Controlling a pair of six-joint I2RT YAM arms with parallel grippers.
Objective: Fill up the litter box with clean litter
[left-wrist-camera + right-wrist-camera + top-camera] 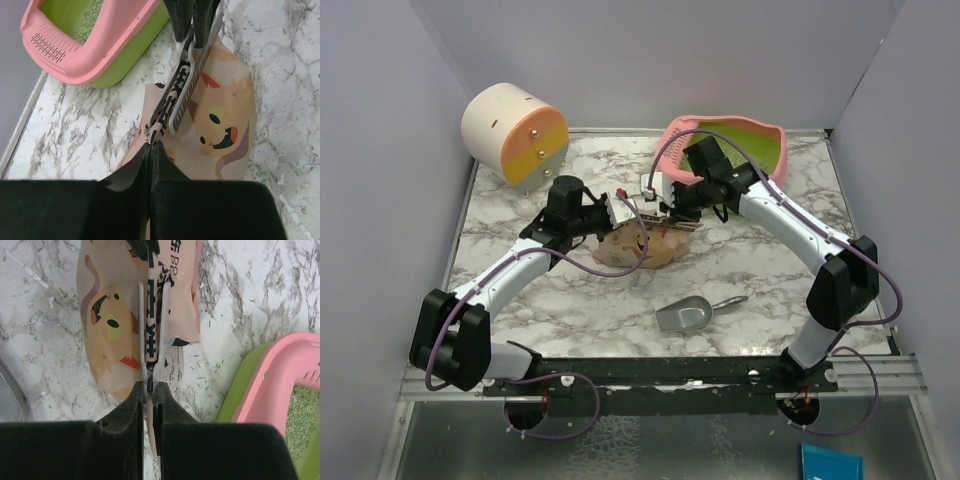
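Bag (220, 125) (cat-printed) sits just beside the litter box (55, 47); we see our left tool (151, 150) and right tool (148, 388) each pinching its top seal from opposite ends.

I'm working in a lab test booth: plain pale panels (650, 60) box in a marble-print tabletop (750, 270) — an aluminium rail (880, 376) runs along its near edge, with purple cables (552, 436) looping beneath it.
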